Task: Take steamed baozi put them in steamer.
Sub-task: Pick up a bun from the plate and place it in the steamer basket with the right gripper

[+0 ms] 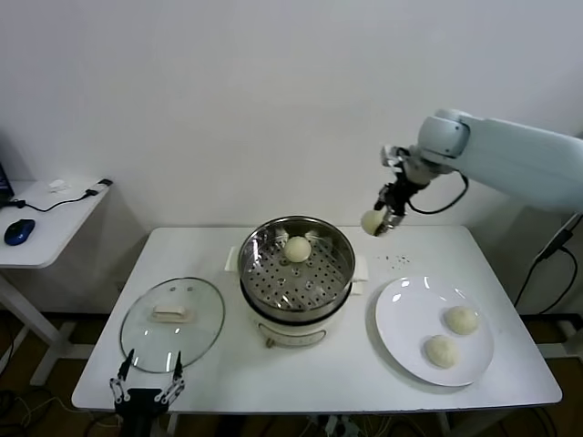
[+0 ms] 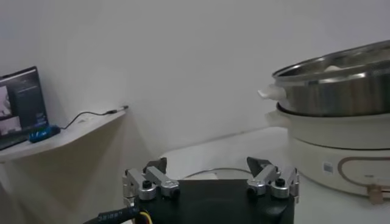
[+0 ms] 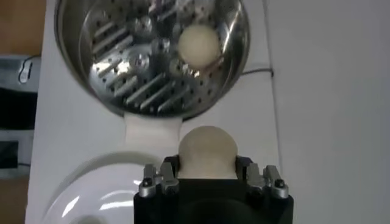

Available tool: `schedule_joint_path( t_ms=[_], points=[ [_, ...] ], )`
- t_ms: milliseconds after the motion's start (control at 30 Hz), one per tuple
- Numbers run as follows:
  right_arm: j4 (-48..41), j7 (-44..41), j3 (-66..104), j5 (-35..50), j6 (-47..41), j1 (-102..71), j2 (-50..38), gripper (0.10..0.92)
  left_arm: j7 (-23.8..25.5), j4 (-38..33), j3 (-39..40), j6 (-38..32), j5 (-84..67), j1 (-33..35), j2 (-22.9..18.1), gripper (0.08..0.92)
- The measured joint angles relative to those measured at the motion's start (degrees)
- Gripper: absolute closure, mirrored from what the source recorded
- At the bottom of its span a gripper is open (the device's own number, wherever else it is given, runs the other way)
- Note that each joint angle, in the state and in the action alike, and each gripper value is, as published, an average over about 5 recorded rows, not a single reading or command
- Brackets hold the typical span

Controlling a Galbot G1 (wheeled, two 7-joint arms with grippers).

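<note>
The steel steamer (image 1: 296,273) stands mid-table on its cream base, with one baozi (image 1: 297,248) on the perforated tray. It also shows in the right wrist view (image 3: 122,79) with that bun (image 3: 198,45). My right gripper (image 1: 376,221) is shut on a second baozi (image 1: 371,222), held in the air to the right of the steamer and above the table's back part. The held bun fills the fingers in the right wrist view (image 3: 207,152). Two more baozi (image 1: 462,320) (image 1: 442,351) lie on the white plate (image 1: 405,319). My left gripper (image 1: 146,390) is open and empty at the table's front left edge.
The glass lid (image 1: 172,323) with a cream handle lies flat left of the steamer. A side table (image 1: 46,228) with a blue mouse stands at the far left. The steamer's side (image 2: 341,91) rises to one side of the left gripper (image 2: 210,176).
</note>
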Motion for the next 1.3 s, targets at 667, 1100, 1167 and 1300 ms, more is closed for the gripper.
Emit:
schedule_joint_path(
  t_ms=[667,1100,1167,1300],
  points=[
    [-7.26,3.07,-2.11,5.76,-3.75,-6.7,21.57,0.423,0.05,0.63,0.1,0.2,0.66,-0.83,-0.1,0.177],
    [-9.47,3.67,-3.52,5.93,-4.04,-11.83,26.1,0.421,-0.13,2.09,-0.12,-0.42,0.38,-0.8,-0.01,0.177],
    [-9.63,3.77,-3.56,5.92,-4.13,-12.24,26.45,0.405,-0.13,2.23,-0.17,-0.44,0.35,-0.85,0.02,0.177],
    [-9.64,3.79,-3.61,5.88,-4.56,-12.49,26.68,0.322,-0.14,2.37,-0.19,-0.47,0.34,-0.88,0.04,0.177]
  ],
)
